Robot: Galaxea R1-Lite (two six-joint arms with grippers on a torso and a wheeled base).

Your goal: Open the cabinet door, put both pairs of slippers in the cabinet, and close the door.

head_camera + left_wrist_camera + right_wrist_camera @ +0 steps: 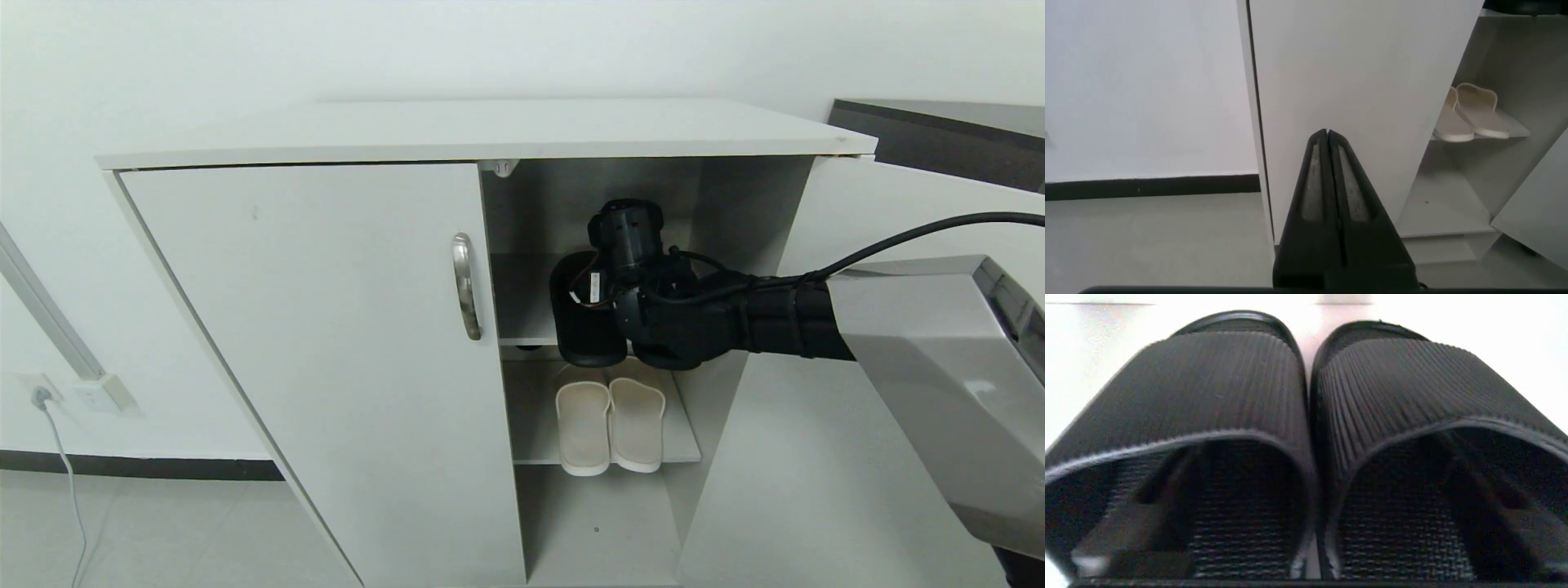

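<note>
Wall socket [37, 390] w/ cable [69, 482], black skirting [139, 467], dark countertop [939, 135]

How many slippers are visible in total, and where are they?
4. Two white slippers lie side by side on the lower shelf; two black slippers are at the shelf above.

Left end effector [1327, 133] closed — right arm [735, 322] outstretched

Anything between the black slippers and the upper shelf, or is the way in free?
Nothing visible blocks them. The black slippers are at the front edge of the upper shelf, whose visible part is bare. The right door is swung open, and the white slippers lie on the shelf below, out of the path.
</note>
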